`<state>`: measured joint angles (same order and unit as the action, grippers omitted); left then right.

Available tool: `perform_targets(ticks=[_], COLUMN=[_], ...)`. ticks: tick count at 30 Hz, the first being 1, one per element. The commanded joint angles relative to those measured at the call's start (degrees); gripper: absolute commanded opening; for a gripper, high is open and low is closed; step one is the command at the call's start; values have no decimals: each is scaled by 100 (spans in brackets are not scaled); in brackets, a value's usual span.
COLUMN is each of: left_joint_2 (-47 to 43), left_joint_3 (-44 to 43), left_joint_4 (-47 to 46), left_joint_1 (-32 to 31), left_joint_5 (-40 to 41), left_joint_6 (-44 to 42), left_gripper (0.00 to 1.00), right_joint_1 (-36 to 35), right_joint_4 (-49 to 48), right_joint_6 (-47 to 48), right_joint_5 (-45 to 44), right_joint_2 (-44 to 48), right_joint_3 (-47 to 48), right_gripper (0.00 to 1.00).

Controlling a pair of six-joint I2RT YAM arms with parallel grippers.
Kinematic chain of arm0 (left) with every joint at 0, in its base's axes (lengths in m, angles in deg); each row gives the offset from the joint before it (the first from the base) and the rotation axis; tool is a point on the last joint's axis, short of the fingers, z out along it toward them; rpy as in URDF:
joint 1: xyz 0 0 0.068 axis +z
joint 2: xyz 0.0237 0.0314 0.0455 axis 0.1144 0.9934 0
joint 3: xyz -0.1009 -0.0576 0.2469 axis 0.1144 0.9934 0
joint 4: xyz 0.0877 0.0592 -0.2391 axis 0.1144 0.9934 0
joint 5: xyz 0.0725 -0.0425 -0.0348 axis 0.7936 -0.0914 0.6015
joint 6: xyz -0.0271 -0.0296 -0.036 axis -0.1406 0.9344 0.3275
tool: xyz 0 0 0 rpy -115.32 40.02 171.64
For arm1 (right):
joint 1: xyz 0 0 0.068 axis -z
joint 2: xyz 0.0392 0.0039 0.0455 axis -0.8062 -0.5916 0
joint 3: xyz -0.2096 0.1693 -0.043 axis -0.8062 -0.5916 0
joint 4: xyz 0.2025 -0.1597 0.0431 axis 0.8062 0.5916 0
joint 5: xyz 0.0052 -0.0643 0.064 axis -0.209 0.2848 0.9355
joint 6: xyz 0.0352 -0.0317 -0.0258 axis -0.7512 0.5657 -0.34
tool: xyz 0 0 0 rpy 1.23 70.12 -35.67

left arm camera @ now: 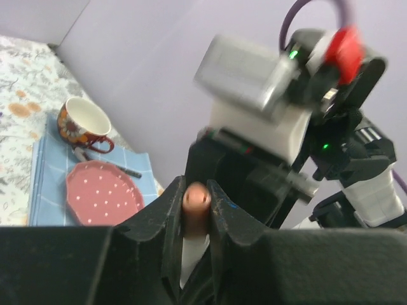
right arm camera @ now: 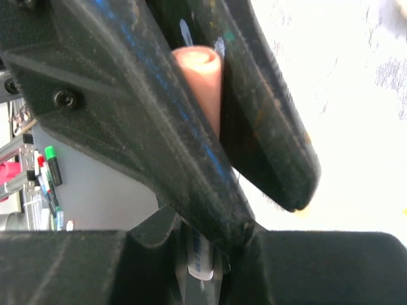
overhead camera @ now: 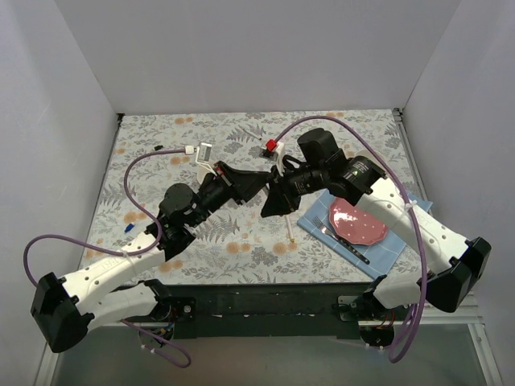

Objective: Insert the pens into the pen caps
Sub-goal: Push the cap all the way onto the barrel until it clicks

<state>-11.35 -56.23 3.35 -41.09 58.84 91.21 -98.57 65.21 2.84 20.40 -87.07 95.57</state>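
Your left fingers (left arm camera: 159,216) are closed narrowly on the orange pen (left arm camera: 196,198) cap. Your right fingers (right arm camera: 127,114) pinch the pen's white barrel, both mid-air over the worktop (overhead camera: 338,129). Expect light, stiff, slick plastic: hold near the mating ends.

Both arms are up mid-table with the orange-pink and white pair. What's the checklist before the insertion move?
1. Grip of the left gripper on the pen cap: jaws closed on the orange-pink tube. ok.
2. Grip of the right gripper on the pen: white barrel clamped between the jaws. ok.
3. Colour match, pen end to pen cap: the cap is orange-pink, the pen's barrel white. cannot tell.
4. Pen and pen cap on one axis: the grippers meet mid-table, but no view shows clearly how both parts line up. cannot tell.
5. Open end of the pen cap facing the pen: cannot tell.
6. Space below: the plate on the blue mat lies to the right, not under the meeting point. ok.
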Motion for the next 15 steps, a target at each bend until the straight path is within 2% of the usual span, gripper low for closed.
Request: perform_targets(ticks=[1, 2, 3, 7, 11, 15], left_joint_2=[74, 39, 38, 476, 854, 909], left_joint_3=[-521, -787, -1042, -2840, -4019, -4498], left_joint_4=[3142, 3328, 3643, 4357, 4874, 5316], left_joint_1=[-544, -456, -359, 317, 371, 380], left_joint_5=[-2180, -2065, -1994, -1923, -1950, -1853], left_joint_6=[-180, -355, -452, -1032, -1507, -1955], left_gripper=[25, 30, 42, 53, 60, 67], right_joint_1=[274, 257, 265, 256, 248, 256], right_joint_4=[-4806, -4833, -4825, -5254, -5300, -5176], right_joint_6=[-69, -51, -60, -306, -481, -517], right_joint_5=[-290, -281, -229, -79, -158, -167], right_joint_2=[271, 376, 560, 992, 1151, 1195], right_joint_3=[259, 12, -452, -1464, -1845, -1924], right_gripper=[1, 1, 1, 1, 1, 1])
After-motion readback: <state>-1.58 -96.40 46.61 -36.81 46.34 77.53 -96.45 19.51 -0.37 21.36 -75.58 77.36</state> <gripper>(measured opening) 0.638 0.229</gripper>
